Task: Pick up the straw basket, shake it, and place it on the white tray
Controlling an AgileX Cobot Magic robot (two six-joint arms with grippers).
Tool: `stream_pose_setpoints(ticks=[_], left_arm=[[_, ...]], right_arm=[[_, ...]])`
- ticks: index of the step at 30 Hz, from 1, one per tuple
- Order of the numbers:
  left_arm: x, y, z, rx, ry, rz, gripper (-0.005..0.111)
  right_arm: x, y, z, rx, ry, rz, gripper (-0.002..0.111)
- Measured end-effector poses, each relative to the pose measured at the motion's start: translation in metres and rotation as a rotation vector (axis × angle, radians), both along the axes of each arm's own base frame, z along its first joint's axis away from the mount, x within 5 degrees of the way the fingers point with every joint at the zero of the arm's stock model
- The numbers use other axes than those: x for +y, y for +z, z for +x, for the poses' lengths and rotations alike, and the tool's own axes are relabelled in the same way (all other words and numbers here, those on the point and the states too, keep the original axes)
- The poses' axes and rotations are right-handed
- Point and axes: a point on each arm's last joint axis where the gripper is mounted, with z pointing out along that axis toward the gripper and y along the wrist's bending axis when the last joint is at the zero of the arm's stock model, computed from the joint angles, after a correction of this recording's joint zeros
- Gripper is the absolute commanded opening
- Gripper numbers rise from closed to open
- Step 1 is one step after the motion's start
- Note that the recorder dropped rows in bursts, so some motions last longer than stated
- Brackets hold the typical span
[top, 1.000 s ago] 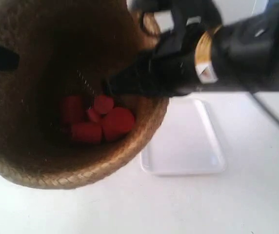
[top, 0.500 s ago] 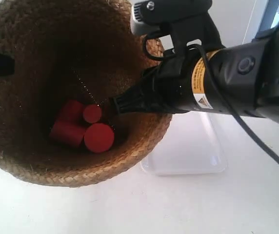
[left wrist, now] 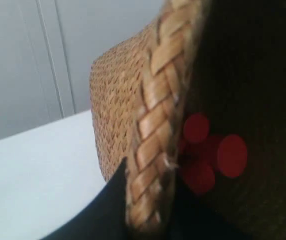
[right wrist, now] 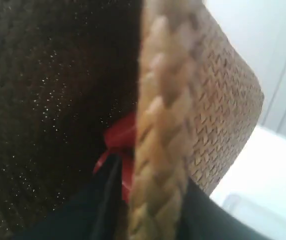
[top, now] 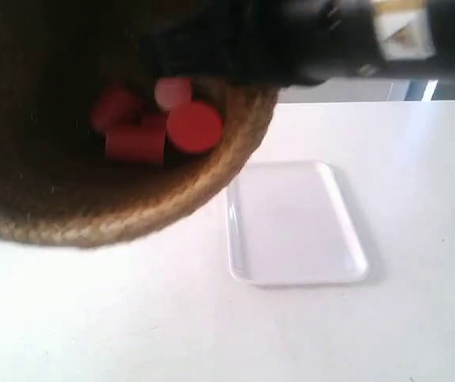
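The left gripper [left wrist: 150, 200] is clamped on the straw basket [left wrist: 118, 100]: in the left wrist view one black finger lies against the outside of the braided rim and the other is dark against the inside wall. Past the rim, a few red cylinders [left wrist: 232, 155] sit against the basket's dark inside.

In the right wrist view the right gripper [right wrist: 155, 205] bites the rim the same way, one black finger inside and one outside, closed on the braid. A bit of red shows just behind the rim.

In the exterior view the basket is blurred and close to the camera, filling the upper left, with the red cylinders bunched together inside. The black arm at the exterior view's right [top: 347, 40] reaches in across the top. The white tray [top: 291, 223] lies flat on the white table [top: 211, 334], and the basket's rim overlaps the tray's far left corner in the picture
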Motion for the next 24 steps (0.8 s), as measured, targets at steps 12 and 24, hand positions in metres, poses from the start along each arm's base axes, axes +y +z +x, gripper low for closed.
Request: stream_pose_setpoints(ticks=[12,24], left_arm=[[-0.001,-0.062,0.028,0.235,0.036,-0.028,0.0],[-0.001,-0.064,0.027,0.249,0.03,-0.003,0.0]], right_arm=[[0.006,-0.061,0.03,0.21,-0.149,-0.074,0.0],[0.018,-0.081,0.041,0.247,-0.143,-0.126,0.0]])
